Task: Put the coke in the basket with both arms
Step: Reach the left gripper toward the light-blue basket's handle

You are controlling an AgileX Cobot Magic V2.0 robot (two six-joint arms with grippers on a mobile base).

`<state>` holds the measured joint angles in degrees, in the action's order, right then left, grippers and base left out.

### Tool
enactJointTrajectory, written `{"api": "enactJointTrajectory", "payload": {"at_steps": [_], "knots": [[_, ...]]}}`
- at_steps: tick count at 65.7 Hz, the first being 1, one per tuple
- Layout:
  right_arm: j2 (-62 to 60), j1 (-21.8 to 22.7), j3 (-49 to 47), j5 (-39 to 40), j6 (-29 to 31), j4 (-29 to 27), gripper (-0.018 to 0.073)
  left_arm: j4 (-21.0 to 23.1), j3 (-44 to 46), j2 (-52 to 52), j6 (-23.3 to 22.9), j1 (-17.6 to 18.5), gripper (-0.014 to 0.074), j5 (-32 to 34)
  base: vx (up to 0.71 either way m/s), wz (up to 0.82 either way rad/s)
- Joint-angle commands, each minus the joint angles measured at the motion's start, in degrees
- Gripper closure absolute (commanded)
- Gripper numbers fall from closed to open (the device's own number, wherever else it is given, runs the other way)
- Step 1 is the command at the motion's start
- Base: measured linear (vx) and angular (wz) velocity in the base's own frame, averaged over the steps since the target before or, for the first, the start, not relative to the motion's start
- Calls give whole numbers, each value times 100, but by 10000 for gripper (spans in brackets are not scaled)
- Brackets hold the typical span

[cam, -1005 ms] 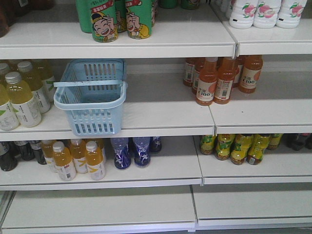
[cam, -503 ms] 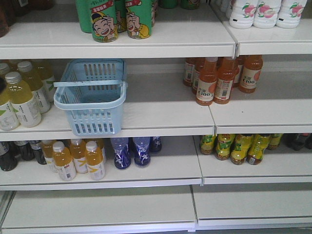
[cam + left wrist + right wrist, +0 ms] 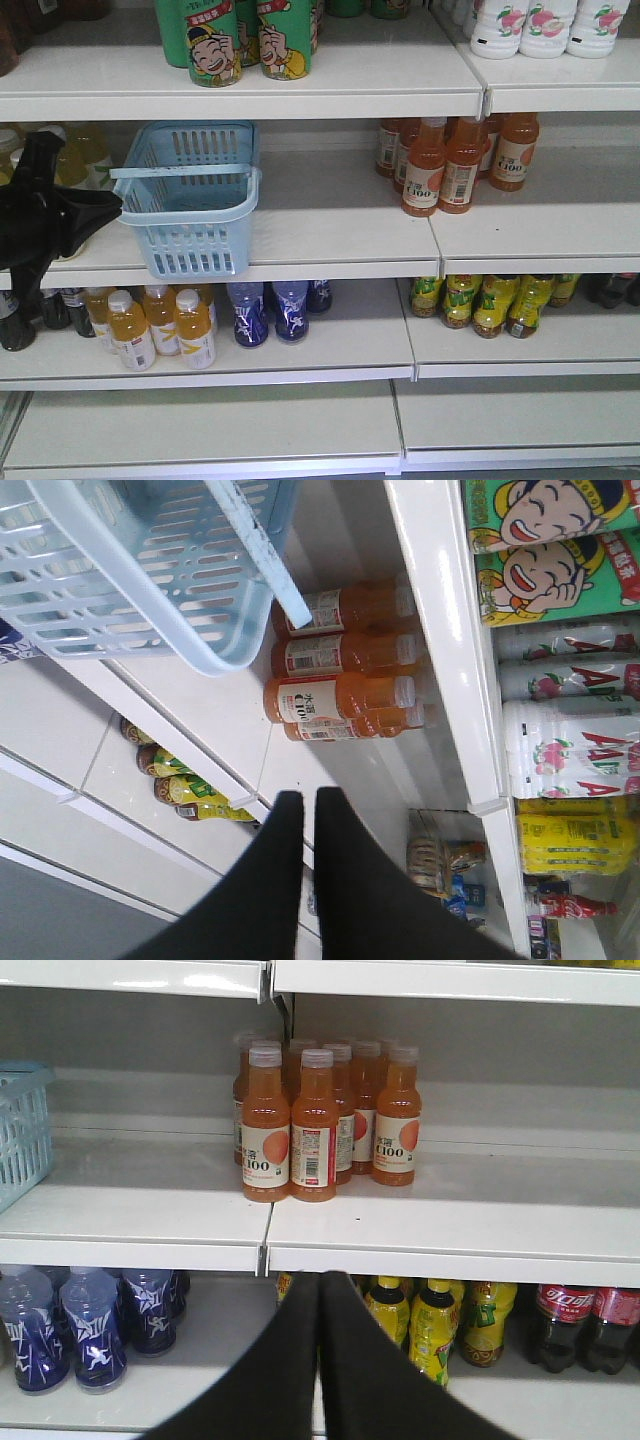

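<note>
The left arm (image 3: pixel 40 225) reaches in from the 9 o'clock edge of the front view, level with the middle shelf (image 3: pixel 340 240), and covers part of a row of yellow bottles (image 3: pixel 85 155). Its left gripper (image 3: pixel 116 203) points toward 3 o'clock. The tip is just beside the left rim of the basket (image 3: pixel 195 245), and I cannot tell whether they touch. In the left wrist view the fingers (image 3: pixel 260 890) lie almost together with only a thin slit between them, holding nothing. The right gripper (image 3: pixel 320 1278) is likewise pressed closed and empty, aimed at the shelf's front lip below the orange bottles (image 3: pixel 300 1120).

From the left gripper the basket sits at 3 o'clock, open side up, with its handle (image 3: pixel 180 171) lying across the top. The coke stands at the right end of the shelf below the orange bottles.

The basket's front wall hangs slightly over the shelf lip. The upper shelf (image 3: pixel 300 100) runs close above it. At 3 o'clock of the basket, bare shelf stretches to the orange bottles.
</note>
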<state>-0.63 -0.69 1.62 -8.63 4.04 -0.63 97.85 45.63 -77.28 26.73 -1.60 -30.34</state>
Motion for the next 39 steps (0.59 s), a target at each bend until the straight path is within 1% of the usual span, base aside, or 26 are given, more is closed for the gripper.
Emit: {"api": "enactJointTrajectory", "payload": {"at_steps": [1, 5, 11, 16, 23, 32, 39], "knots": [[-75, -7, 45, 422, 10, 17, 569, 463, 512, -236, 78, 35, 555, -320, 0, 0], [-75, -7, 45, 429, 10, 17, 569, 463, 722, -448, 83, 35, 531, -406, 0, 0], [-75, -7, 45, 429, 10, 17, 569, 463, 1013, -745, 83, 35, 473, -551, 0, 0], [-75, -7, 45, 429, 10, 17, 569, 463, 1166, -955, 83, 35, 403, -551, 0, 0], [-75, -7, 45, 429, 10, 17, 569, 463, 1265, -1223, 83, 35, 282, -524, 0, 0], [-75, -7, 45, 429, 10, 17, 569, 463, 1285, -1479, 77, 35, 159, -590, 0, 0], [-75, -7, 45, 429, 10, 17, 569, 457, 1365, -1654, 82, 35, 127, -769, 0, 0]]}}
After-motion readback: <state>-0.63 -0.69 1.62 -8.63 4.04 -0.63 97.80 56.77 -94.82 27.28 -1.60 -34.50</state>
